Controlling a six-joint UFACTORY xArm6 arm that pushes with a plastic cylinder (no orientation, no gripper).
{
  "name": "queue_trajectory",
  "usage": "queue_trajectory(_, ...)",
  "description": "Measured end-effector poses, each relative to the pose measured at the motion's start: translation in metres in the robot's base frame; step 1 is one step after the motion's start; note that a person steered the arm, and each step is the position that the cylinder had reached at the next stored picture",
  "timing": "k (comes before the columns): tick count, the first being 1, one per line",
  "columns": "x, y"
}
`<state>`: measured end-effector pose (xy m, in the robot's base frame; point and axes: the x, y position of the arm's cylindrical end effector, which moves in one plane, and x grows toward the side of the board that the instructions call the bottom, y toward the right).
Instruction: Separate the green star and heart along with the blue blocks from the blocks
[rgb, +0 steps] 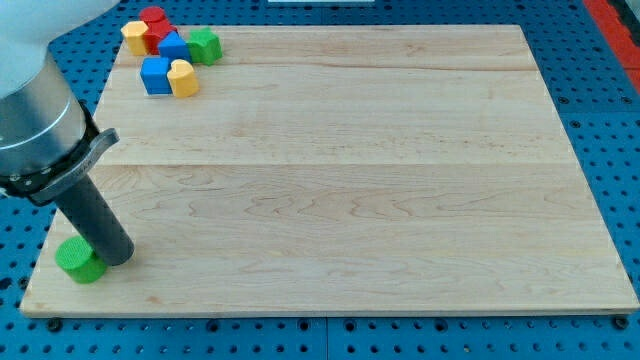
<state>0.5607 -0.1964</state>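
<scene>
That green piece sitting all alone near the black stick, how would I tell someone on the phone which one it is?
Start at the wooden board's corner at the view's bottom left. There a round green block lies right against my tip. Every other block, including the other green block, is clustered at the view's top left.

green block, blue blocks, pale wooden board

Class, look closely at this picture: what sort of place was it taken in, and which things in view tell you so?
Probably a robotics lab bench. A wooden board lies on a blue perforated table, small coloured blocks cluster at the view's top left, and my tip touches a green block.
</scene>
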Motion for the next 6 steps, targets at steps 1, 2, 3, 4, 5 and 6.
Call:
queue_trajectory(1,-0.056,0.078)
queue_trajectory(2,-0.154,0.138)
queue_trajectory(3,-0.261,0.15)
queue_trajectory(4,-0.339,0.144)
queue_trajectory(5,-0.369,0.112)
queue_trajectory(6,-0.362,0.05)
